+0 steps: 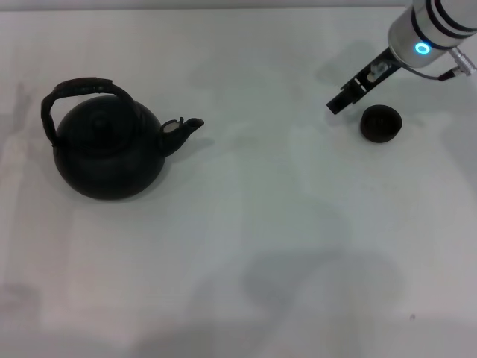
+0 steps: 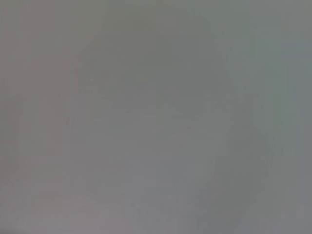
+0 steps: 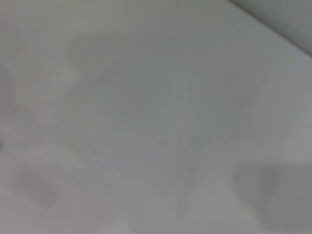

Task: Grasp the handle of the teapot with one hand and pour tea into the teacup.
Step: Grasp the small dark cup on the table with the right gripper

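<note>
The matte-black teapot (image 1: pixel 108 153) stands upright at the left of the white table in the head view, its short spout (image 1: pixel 188 127) pointing right. Its dark arched handle (image 1: pixel 78 91) spans over the knobbed lid. The small dark teacup (image 1: pixel 381 122) stands at the far right, well apart from the teapot. My right gripper (image 1: pixel 337 104) reaches in from the top right corner and hovers just left of the teacup, holding nothing that I can see. My left gripper is out of view. Both wrist views show only blank pale surface.
The white table (image 1: pixel 283 224) stretches between teapot and teacup with nothing on it. The right arm's white wrist with a blue light ring (image 1: pixel 422 49) sits at the top right corner. The right wrist view shows a darker band (image 3: pixel 287 19) across one corner.
</note>
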`<control>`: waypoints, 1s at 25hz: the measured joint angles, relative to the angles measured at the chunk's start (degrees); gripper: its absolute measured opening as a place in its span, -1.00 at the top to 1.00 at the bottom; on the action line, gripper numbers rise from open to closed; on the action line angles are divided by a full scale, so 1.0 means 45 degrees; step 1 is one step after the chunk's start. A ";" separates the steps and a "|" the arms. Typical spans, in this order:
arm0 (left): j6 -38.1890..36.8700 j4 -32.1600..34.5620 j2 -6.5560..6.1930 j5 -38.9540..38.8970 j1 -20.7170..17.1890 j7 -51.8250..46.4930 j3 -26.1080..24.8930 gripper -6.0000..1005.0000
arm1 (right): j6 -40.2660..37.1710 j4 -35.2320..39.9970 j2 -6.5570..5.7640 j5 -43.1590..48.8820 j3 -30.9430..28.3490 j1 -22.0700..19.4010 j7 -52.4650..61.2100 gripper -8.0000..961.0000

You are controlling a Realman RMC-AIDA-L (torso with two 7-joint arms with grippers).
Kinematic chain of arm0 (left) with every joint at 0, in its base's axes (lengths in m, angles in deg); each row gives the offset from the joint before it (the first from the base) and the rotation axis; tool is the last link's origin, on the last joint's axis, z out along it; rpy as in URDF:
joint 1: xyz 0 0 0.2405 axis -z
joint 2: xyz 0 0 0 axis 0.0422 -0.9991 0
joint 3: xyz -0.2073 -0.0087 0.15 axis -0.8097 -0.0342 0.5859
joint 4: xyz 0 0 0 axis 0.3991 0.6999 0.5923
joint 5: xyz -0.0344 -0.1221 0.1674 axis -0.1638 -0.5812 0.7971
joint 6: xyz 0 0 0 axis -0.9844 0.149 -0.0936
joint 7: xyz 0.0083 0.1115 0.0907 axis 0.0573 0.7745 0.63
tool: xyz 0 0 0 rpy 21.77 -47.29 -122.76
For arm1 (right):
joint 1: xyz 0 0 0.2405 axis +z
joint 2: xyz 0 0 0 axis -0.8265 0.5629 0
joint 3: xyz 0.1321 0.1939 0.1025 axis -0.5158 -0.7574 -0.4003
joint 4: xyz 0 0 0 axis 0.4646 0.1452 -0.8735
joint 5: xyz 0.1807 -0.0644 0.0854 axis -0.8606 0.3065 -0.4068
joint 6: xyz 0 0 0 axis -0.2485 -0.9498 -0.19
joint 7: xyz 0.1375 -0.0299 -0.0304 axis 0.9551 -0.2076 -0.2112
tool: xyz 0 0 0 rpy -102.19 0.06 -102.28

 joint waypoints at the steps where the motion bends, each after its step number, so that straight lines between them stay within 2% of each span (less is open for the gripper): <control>1: 0.0000 0.0000 -0.0003 0.0000 0.0004 0.0000 -0.0008 -0.58 | -0.0002 -0.0089 -0.0004 0.0014 0.0000 -0.0008 0.0001 -0.70; 25: 0.0566 -0.0021 -0.0036 0.0025 0.0382 0.0001 0.0026 -0.58 | 0.0934 -0.0309 -0.0048 0.0523 -0.0059 -0.0365 0.0557 -0.70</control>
